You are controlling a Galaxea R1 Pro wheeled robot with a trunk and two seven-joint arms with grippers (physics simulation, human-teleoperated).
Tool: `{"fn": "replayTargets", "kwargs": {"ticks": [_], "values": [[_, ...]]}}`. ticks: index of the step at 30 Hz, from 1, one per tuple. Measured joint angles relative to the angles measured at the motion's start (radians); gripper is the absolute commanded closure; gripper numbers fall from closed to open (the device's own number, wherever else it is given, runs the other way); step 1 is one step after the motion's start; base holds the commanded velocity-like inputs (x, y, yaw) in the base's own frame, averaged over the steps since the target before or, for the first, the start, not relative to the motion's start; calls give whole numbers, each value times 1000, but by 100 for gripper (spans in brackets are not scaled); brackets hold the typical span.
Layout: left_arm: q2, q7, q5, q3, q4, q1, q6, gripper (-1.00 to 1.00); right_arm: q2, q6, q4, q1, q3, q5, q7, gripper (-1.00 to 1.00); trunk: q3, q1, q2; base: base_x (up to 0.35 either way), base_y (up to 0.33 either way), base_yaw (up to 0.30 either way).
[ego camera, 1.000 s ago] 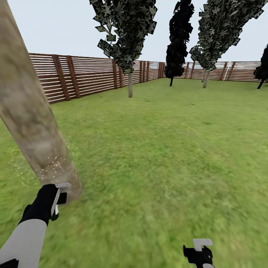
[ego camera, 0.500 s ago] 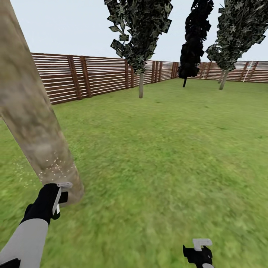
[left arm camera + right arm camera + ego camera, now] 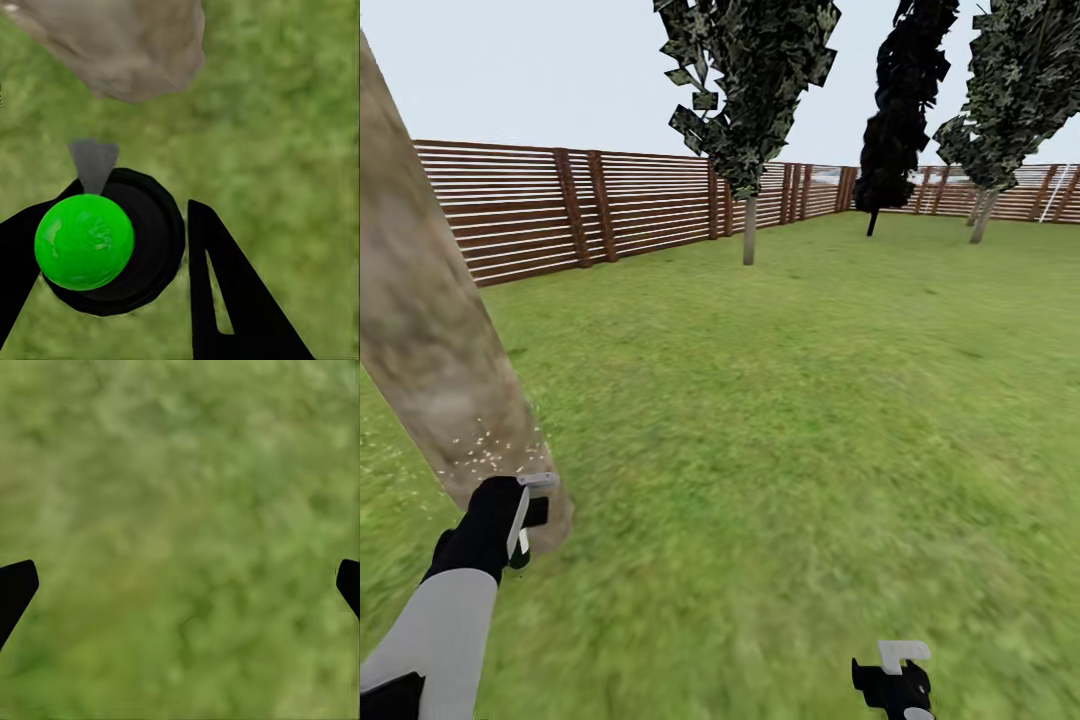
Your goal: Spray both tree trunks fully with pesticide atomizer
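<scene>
My left hand (image 3: pixel 525 515) is clamped around the small dark pesticide atomizer (image 3: pixel 112 240), seen from the left wrist as a black round body with a bright green top, held low and just beside the base of the thick pale beige-grey mottled tree trunk (image 3: pixel 430 330), where pale specks of spray dot the bark. To cover this trunk properly I would aim the nozzle squarely at the bark and sweep slowly upward and around, since only the lowest part looks speckled. My right hand (image 3: pixel 897 672) hangs wide open and empty over the green lawn (image 3: pixel 810 400).
</scene>
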Motion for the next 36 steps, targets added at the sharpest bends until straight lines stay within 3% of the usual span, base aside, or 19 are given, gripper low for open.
{"fn": "replayTargets", "kwargs": {"ticks": [6, 21, 30, 36], "values": [[-4, 0, -4, -1, -3, -39, 3, 100, 0, 0, 0, 0, 0, 0, 1, -100, 0, 0, 0, 180, -238, 276], [-1, 1, -11, 1, -2, -30, 3, 100, -2, 0, 0, 0, -1, 1, 1, -100, 0, 0, 0, 220, -210, 67], [4, 1, -12, 1, -2, -31, 4, 100, 0, 0, 0, 0, 0, 0, 1, -100, 0, 0, 0, 160, -239, 259], [6, 1, -10, -1, -3, -25, 3, 100, 0, 0, 0, 0, 0, 1, 1, -100, 0, 1, 0, -154, -118, 277]]}}
